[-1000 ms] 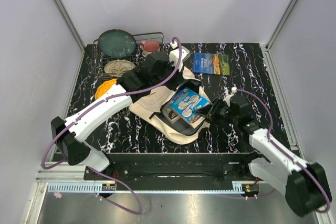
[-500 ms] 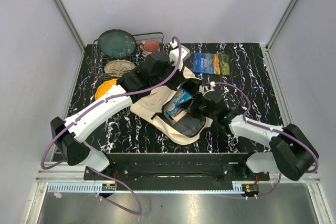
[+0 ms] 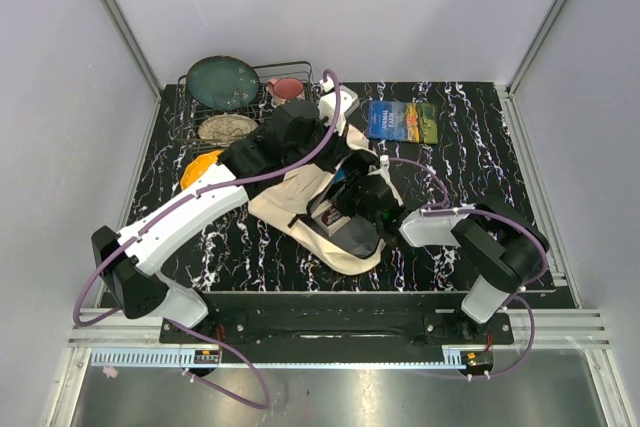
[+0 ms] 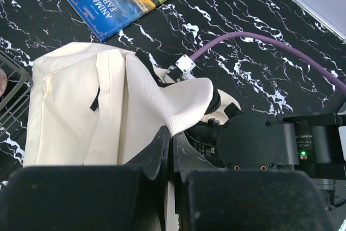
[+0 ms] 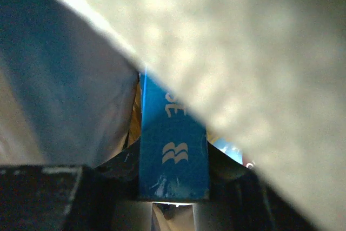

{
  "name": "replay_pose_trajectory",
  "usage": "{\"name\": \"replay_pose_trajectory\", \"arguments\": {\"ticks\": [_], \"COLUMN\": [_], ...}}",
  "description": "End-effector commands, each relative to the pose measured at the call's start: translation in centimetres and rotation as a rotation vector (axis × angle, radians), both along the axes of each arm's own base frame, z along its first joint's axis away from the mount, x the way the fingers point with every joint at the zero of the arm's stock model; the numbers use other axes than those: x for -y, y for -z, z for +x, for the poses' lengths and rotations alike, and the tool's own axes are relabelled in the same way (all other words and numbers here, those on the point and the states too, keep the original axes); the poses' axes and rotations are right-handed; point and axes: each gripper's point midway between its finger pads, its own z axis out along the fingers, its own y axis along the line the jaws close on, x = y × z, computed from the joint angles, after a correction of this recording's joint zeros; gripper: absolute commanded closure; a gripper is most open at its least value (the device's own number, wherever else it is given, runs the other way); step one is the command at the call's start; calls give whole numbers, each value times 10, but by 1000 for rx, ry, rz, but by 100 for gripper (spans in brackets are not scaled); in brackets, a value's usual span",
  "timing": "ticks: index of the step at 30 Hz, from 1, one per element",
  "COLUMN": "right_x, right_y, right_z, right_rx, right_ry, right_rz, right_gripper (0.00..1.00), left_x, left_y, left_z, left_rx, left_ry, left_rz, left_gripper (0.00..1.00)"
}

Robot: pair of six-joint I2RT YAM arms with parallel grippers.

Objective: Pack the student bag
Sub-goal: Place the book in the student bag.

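Blue cardboard sits clamped in my right gripper (image 5: 173,186): the blue box (image 5: 173,144) stands on edge between both fingers, its white lettering facing my wrist camera. A second ago that gripper hung just outside the mouth of the student bag (image 3: 290,205), on its right side. The box's illustrated face was then fully open to the overhead camera and my right arm was stretched out from its base. Now the arm has folded at the elbow and swung in toward the centre — gripper and box are inside the bag's mouth. Cream canvas slants over them, and from above only a sliver of the box shows under the flap (image 4: 184,98).

My left gripper (image 4: 172,133) has barely shifted; it stays pinched shut on the edge of that flap, holding it lifted off the bag's body so the mouth gapes toward my right arm. So the bag lies around my right gripper and below and beyond my left one, spread near the middle of the black marbled table (image 3: 470,157).

Outward from there, a purple cable (image 4: 270,41) arcs over the table beside my right wrist. The Animal Farm book (image 3: 402,120) lies flat just beyond the bag, apart from it. A wire dish rack (image 3: 300,69) with a green plate (image 3: 222,82) and a pink cup (image 3: 287,89) stands at the far left corner.
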Motion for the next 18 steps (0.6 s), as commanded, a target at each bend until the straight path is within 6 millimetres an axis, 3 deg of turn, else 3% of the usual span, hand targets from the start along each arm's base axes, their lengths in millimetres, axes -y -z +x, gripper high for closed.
{"name": "replay_pose_trajectory", "arguments": {"ticks": [1, 4, 7, 14, 18], "right_x": [-5, 6, 19, 40, 65], "right_y": [-34, -33, -35, -46, -51], "right_z": [18, 11, 1, -21, -39], "right_rx": [102, 106, 118, 126, 110], "right_ry": [73, 75, 69, 16, 22], "right_rz": [82, 29, -27, -156, -234], "right_gripper": [61, 43, 32, 25, 24], "left_x": [2, -2, -3, -5, -9], "left_y": [-86, -82, -77, -67, -63], "left_z": [-2, -1, -1, 0, 5], "left_rx": [187, 191, 192, 179, 180], "left_ry": [-8, -20, -24, -26, -57], "left_rz": [-222, -214, -201, -182, -169], "left_gripper": [100, 100, 100, 100, 100]}}
